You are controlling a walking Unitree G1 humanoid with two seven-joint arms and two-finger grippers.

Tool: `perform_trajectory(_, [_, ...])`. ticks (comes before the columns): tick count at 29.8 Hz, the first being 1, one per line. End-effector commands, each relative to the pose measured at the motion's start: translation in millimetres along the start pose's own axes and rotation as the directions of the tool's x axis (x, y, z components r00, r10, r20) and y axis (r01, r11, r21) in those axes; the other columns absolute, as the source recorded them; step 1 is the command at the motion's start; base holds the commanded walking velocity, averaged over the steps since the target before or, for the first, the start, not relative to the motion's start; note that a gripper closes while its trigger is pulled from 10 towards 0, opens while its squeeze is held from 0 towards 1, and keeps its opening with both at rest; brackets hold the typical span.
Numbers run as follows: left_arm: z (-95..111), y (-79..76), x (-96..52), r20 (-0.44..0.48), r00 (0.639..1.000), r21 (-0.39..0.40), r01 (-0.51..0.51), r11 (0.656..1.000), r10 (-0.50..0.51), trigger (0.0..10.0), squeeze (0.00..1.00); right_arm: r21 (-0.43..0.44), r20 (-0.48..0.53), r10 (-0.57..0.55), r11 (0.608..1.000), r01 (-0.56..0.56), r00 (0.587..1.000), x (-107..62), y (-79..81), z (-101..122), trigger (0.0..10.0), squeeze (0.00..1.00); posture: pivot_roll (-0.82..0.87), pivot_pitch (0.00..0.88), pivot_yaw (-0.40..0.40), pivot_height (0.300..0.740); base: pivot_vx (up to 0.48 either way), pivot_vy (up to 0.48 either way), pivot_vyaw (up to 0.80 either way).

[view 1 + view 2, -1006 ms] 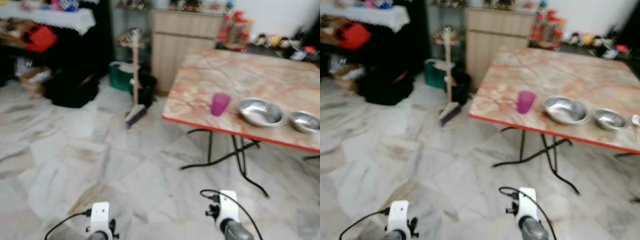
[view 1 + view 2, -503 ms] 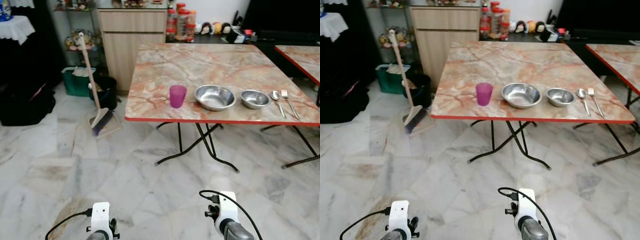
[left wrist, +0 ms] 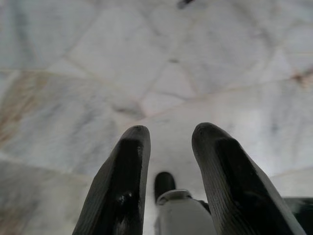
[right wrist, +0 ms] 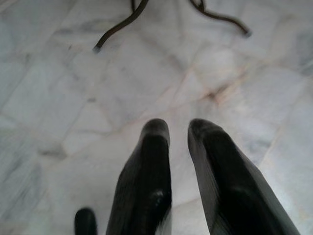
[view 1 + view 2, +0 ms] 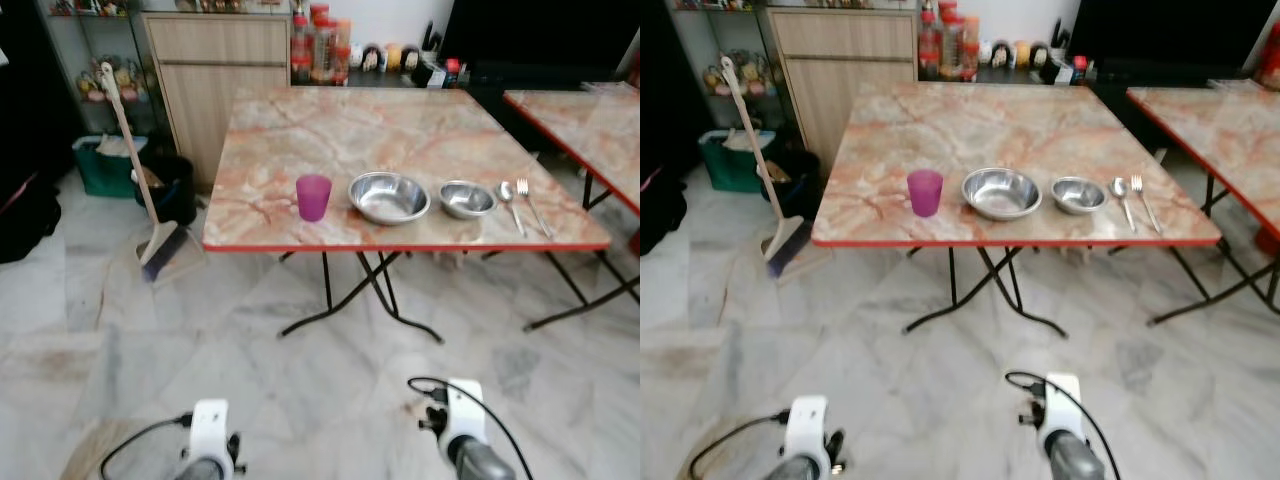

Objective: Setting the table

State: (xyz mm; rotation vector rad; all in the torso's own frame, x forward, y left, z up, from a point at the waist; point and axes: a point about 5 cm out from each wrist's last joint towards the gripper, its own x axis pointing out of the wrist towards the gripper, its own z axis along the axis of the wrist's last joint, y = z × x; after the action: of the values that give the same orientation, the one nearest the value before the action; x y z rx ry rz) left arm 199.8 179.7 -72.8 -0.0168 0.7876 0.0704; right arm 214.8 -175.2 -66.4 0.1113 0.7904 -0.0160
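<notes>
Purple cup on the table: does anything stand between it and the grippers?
Nothing visible does. The purple cup stands near the table's front edge, with bare marble floor between it and both low-hanging arms.

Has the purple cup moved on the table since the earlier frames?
No. The purple cup stands just left of the large steel bowl, near the table's red front edge, as before. Only the camera swung as the robot turned.
</notes>
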Motion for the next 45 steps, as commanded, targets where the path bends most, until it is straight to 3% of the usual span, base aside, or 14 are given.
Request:
perform_trajectory(1, [-2, -2.9, -0.4, -0.006, 1.000, -0.001, 0.006, 1.000, -0.006, 10.0, 0.00, 0.004, 0.002, -0.015, 1.000, 0.015, 1.000, -0.5, -5.0, 1, 10.0, 0.00, 0.04, 0.000, -0.018, 0.740, 0.000, 0.000, 0.00])
perform_trajectory(7, [-1, -4.1, -0.2, -0.006, 1.000, 0.012, 0.010, 1.000, -0.010, 10.0, 0.00, 0.008, 0.008, -0.014, 1.000, 0.014, 1.000, -0.2, -5.2, 3, 10.0, 0.00, 0.04, 0.000, -0.020, 0.740, 0.000, 0.000, 0.00])
perform_trajectory(34, [-1, -4.6, 0.0, -0.003, 1.000, 0.020, 0.012, 1.000, -0.012, 10.0, 0.00, 0.011, 0.010, -0.010, 1.000, 0.010, 1.000, -0.3, -4.5, 2, 10.0, 0.00, 0.04, 0.000, -0.016, 0.740, 0.000, -0.366, 0.00])
perform_trajectory(45, [34, -6.8, 4.6, 0.170, 0.985, 0.018, 0.035, 0.999, -0.037, 10.0, 0.00, 0.008, 0.011, -0.009, 1.000, 0.009, 1.000, 0.0, -4.2, 3, 10.0, 0.00, 0.05, 0.000, -0.018, 0.740, 0.000, 0.000, 0.00])
